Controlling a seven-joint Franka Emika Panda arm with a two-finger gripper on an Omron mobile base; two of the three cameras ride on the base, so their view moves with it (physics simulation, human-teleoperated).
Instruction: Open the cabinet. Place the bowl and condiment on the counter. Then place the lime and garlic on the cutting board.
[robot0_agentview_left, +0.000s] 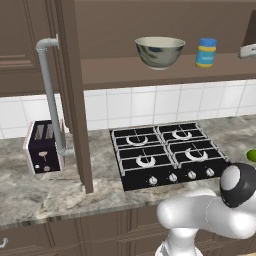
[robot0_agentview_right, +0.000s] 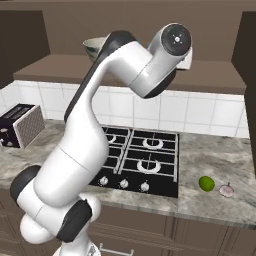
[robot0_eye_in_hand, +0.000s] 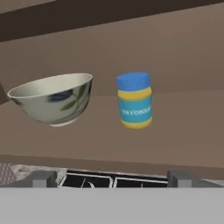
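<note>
The cabinet (robot0_agentview_left: 75, 100) stands open, its door swung out edge-on with the long grey handle (robot0_agentview_left: 50, 95) running vertically. On its shelf the bowl (robot0_eye_in_hand: 54, 98) sits upright, mouth upward, and just beside it, apart, the condiment (robot0_eye_in_hand: 134, 100) jar stands upright, lid on top. The gripper (robot0_eye_in_hand: 112, 178) faces them, jaws spread wide and empty, while the lime (robot0_agentview_right: 206, 183) lies on the counter (robot0_agentview_right: 220, 160) right of the stove (robot0_agentview_right: 140, 160).

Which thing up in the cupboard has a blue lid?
The condiment, the little yellow jar with a blue label band. It stands on the shelf to the right of the bowl, which is wide, grey-green and has no lid.
</note>
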